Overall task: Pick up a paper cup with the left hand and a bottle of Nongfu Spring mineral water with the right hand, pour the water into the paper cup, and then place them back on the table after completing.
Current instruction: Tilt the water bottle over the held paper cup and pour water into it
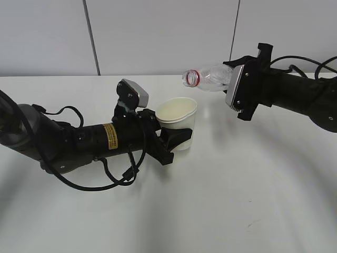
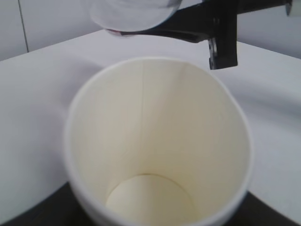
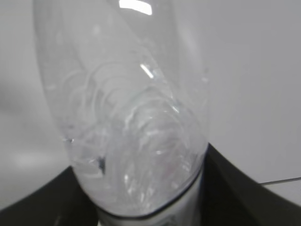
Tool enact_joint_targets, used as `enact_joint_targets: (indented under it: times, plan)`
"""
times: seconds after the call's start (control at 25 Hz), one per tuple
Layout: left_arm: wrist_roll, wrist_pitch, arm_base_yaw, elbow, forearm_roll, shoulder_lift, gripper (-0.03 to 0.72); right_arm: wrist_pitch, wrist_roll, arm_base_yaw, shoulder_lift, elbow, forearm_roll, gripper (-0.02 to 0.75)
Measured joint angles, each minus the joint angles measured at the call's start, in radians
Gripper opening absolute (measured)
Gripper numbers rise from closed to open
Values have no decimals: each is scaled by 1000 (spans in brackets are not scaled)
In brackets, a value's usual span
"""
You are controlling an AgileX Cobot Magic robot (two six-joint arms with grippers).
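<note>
**Bottle held tipped above the paper cup**

The paper cup point(image 1: 177, 122) is seen near the middle of the white table point(image 1: 237, 200), gripped low on its wall by the left hand point(image 1: 174, 142), whose black fingers are closed around it. The cup is held roughly upright, tilted a little, with its mouth open upward. In the left wrist view the inside of the cup point(image 2: 157, 146) is shown pale and cream-coloured, and no water can be made out on its bottom.

The clear plastic bottle point(image 1: 213, 76) is held by the right hand point(image 1: 239, 87), whose fingers are closed on the bottle's body. The bottle is laid almost level, its uncapped mouth with a red ring pointed left, above and just to the right of the cup's rim, apart from it. In the right wrist view the bottle point(image 3: 127, 117) is seen lengthwise as a clear, crinkled shell; whether water is inside cannot be told.

The yellow sticker point(image 1: 110, 136) is carried on the left arm, and a grey camera box point(image 1: 135, 93) is mounted above the wrist.
</note>
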Motion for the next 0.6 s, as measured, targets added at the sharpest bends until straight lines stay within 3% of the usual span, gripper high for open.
enact_joint_targets:
  times: [0.6]
  plan:
    - [0,0,0,0,0,0,375,-28,-108,0,0,0,7,396]
